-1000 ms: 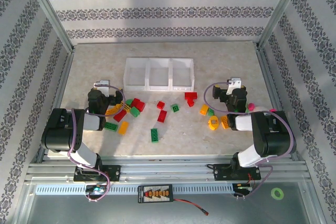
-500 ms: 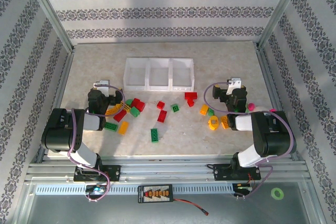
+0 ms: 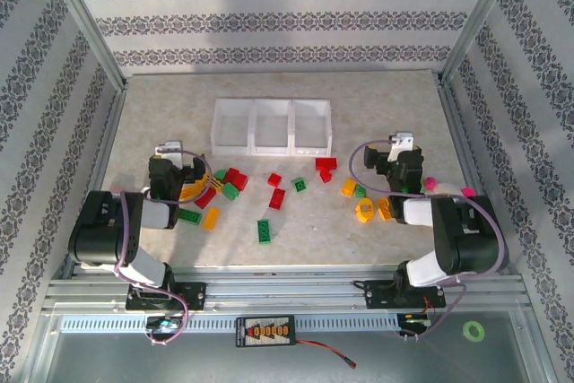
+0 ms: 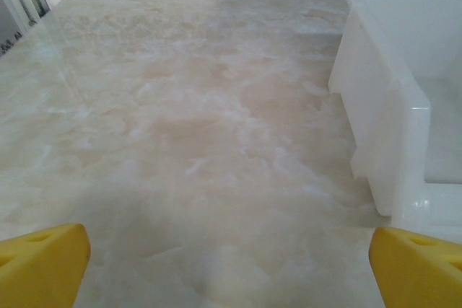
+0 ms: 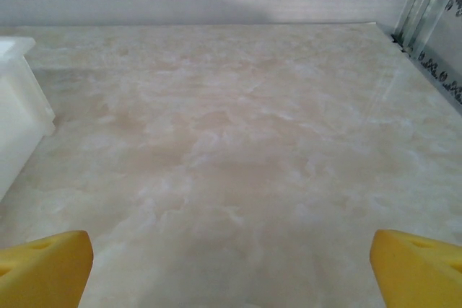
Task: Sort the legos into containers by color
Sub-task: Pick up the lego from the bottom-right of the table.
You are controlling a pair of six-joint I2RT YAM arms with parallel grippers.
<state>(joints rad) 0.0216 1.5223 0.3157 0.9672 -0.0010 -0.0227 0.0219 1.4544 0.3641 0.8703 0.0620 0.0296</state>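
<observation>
Red, green and orange legos lie scattered in front of the three joined white bins. Among them are a red brick, a green brick, an orange brick, a red piece and orange bricks. My left gripper hovers left of the pile and is open: its yellow fingertips stand wide apart over bare table, with a bin wall to the right. My right gripper is at the pile's right end, also open, holding nothing.
Pink bits lie close beside the right arm. Metal frame posts and patterned walls enclose the marble table. A bin corner shows at the left of the right wrist view.
Both arms have shifted their posture slightly, with the left wrist a little further left in the top view. The legos and bins have not moved.
</observation>
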